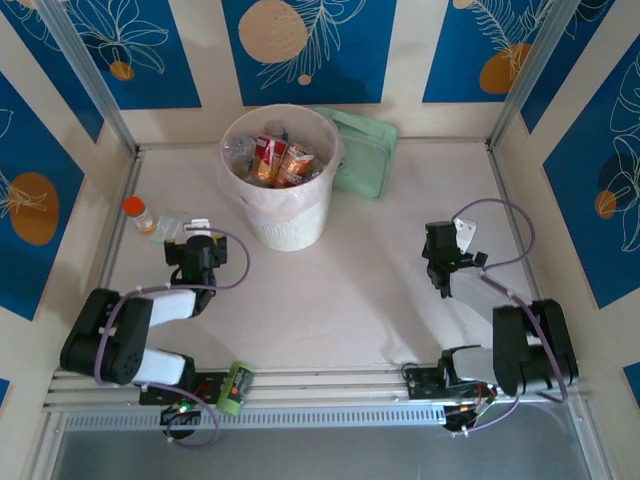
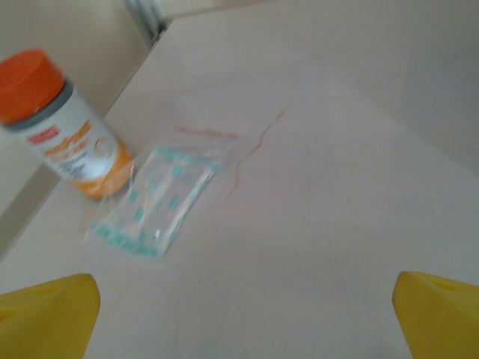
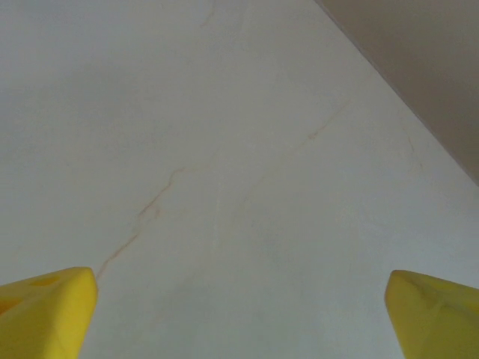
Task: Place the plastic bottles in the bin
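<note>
The bin, a round cream-white bucket with a thin bag liner, stands at the middle back of the table. Several plastic bottles lie inside it, red-labelled and clear ones among them. My left gripper hovers low over the table to the left of the bin. In the left wrist view its yellow fingertips stand wide apart with bare table between them, so the left gripper is open. My right gripper is over the right half of the table. It is open as well, with nothing between its fingers.
A small white bottle with an orange cap stands by the left wall, just ahead of my left gripper. A flat clear packet with teal print lies beside it. A mint-green case leans behind the bin.
</note>
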Tool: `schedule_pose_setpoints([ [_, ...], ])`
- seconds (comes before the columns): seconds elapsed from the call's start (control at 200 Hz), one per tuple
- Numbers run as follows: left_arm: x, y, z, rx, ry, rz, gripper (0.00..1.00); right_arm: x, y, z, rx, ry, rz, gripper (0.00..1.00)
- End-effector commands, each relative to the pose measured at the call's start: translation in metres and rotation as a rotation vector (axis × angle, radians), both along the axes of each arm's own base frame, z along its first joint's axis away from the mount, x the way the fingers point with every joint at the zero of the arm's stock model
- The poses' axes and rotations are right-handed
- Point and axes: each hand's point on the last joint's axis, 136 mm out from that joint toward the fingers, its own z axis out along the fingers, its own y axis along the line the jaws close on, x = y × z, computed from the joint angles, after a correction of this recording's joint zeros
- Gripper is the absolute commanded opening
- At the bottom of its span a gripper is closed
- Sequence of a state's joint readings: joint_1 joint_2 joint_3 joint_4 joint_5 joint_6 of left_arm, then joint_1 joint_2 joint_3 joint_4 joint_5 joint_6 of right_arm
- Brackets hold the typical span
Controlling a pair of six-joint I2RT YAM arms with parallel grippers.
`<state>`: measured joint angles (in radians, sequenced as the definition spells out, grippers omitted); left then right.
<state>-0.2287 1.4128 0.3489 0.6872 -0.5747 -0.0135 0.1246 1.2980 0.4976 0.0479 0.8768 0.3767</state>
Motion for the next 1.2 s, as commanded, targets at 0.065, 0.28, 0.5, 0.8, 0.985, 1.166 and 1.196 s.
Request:
schedule_pose_setpoints([
  [0.065,0.032,-0.016,0.016,-0.051,-0.109,-0.160,1.00,0.050,0.019,0.045,0.198,-0.407,0.328,0.99],
  [0.28,0.035,-0.009,0.004,-0.124,-0.124,-0.188,1.00,0.068,0.043,0.040,0.392,-0.340,0.558,0.99],
  [0.5,0.034,-0.008,0.004,-0.128,-0.122,-0.186,1.00,0.080,0.096,0.027,0.157,-0.438,0.690,0.99],
  [0.8,0.034,-0.011,0.005,-0.126,-0.121,-0.198,1.00,0.081,0.080,0.020,0.209,-0.364,0.605,0.99],
  [0.985,0.035,-0.011,0.004,-0.126,-0.118,-0.199,1.00,0.081,0.081,0.019,0.211,-0.355,0.607,0.99],
  [1.166,0.037,-0.024,0.002,-0.129,-0.095,-0.280,1.00,0.081,0.081,0.019,0.211,-0.355,0.608,0.99],
  [1.196,0.037,-0.025,0.002,-0.129,-0.095,-0.283,1.00,0.081,0.081,0.019,0.211,-0.355,0.607,0.99],
])
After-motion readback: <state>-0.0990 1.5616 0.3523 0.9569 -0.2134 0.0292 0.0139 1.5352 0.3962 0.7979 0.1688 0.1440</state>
